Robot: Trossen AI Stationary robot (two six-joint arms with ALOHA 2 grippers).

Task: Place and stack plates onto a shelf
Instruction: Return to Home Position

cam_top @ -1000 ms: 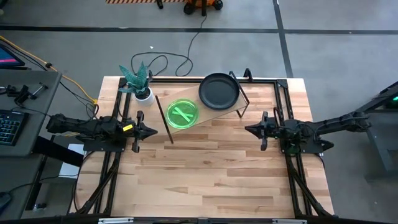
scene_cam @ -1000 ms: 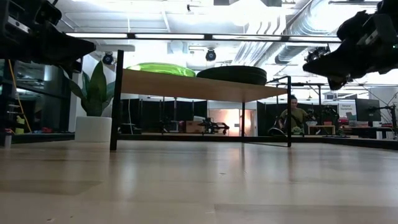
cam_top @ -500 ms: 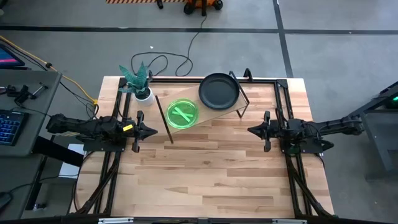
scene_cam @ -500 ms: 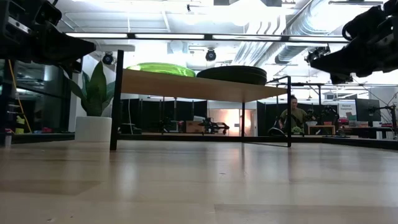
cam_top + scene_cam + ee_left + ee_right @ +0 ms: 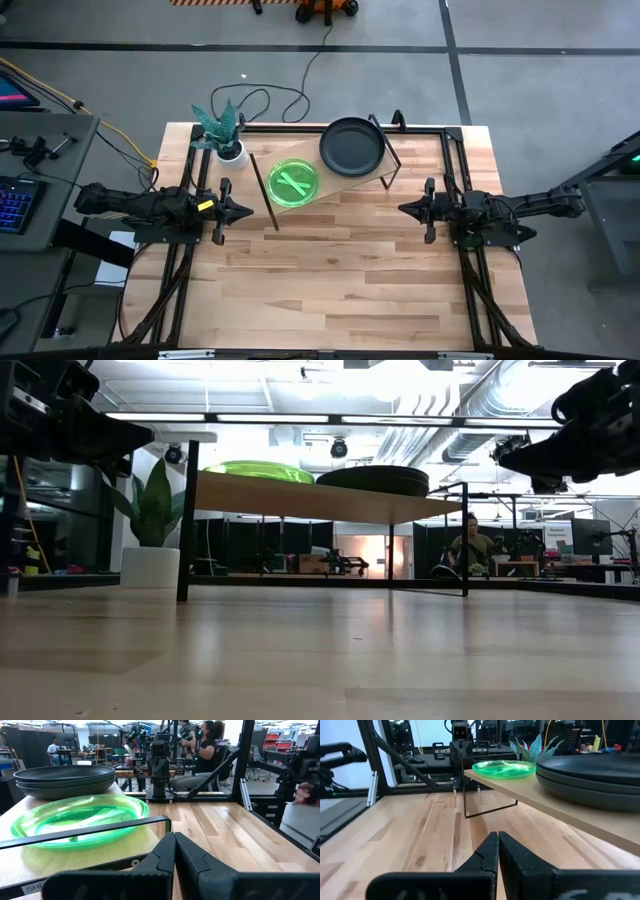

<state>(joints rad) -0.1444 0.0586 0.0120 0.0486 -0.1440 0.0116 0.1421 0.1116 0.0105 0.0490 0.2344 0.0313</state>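
From above, the green plates cannot be counted. The dark grey plates run past the right wrist view's edge.

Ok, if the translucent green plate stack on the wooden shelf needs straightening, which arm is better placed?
Left, probably. The left arm sits close beside the light wooden shelf end holding the translucent green plates. The right arm waits on the far side, nearer the matte dark grey plates.

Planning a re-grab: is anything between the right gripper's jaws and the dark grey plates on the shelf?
Nothing visible stands between the right gripper, jaws shut, and the stacked round dark grey plates on the light wooden shelf.
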